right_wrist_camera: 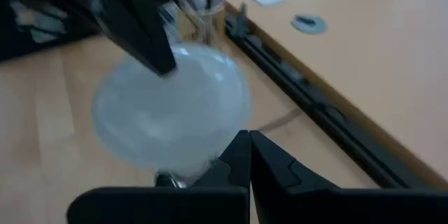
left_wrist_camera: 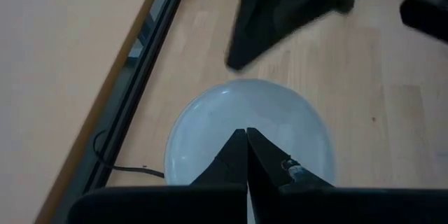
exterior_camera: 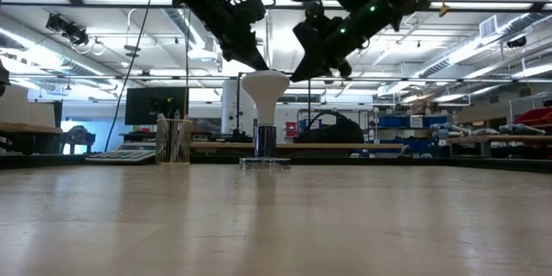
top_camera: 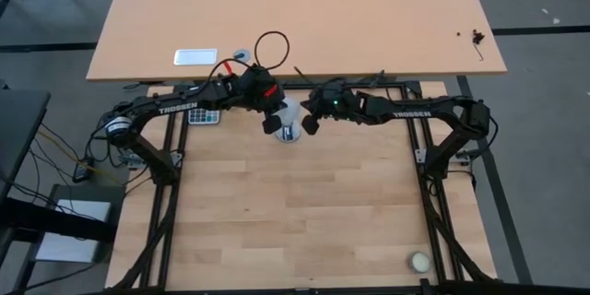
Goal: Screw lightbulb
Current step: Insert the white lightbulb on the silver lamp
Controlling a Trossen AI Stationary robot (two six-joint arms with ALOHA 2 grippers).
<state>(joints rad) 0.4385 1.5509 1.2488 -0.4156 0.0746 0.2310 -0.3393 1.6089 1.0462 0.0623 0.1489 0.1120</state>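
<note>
I see the bulb (exterior_camera: pixel 265 90) standing upright, globe up, its metal base down in the socket (exterior_camera: pixel 265 162) at the far middle of the light wooden table (top_camera: pixel 295 212). From above, the bulb (top_camera: pixel 289 113) sits between the two grippers, with the socket disc (top_camera: pixel 289 135) just under it.

My left gripper (top_camera: pixel 270 123) hangs just left of the globe, and in the low view its tip (exterior_camera: pixel 257 63) is right at the globe's upper edge; whether it touches I cannot tell. From the left wrist camera, its two fingers (left_wrist_camera: pixel 246 155) are pressed together with no gap, and the white globe (left_wrist_camera: pixel 245 129) fills the view just beyond them.

My right gripper (top_camera: pixel 311 122) hangs just right of the globe, a little apart from it in the low view (exterior_camera: pixel 304 71). Its fingers (right_wrist_camera: pixel 246 155) are also pressed together on nothing, with the globe (right_wrist_camera: pixel 171 108) in front of them.

A small cream ball (top_camera: pixel 420 261) lies at the near right corner, well apart from everything
</note>
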